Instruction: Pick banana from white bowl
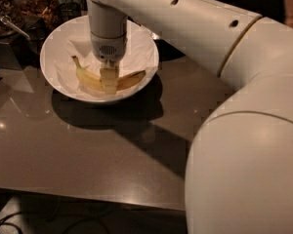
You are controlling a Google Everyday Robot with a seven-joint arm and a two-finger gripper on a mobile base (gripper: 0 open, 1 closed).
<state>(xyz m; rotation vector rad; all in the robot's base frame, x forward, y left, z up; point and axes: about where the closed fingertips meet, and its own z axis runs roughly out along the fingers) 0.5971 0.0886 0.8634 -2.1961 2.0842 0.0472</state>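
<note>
The white bowl stands on the dark table at the upper left, lined with crumpled white paper. The yellow banana hangs curved just above the bowl's bottom, its dark-tipped stem pointing up to the left. My gripper reaches straight down into the bowl from the white arm and is closed right on the middle of the banana, covering that part of it. The banana is being lifted, still low in the bowl.
The brown table top stretches in front of the bowl to its near edge. Dark containers and a metal utensil sit behind the bowl at the upper left. My large white arm fills the right side.
</note>
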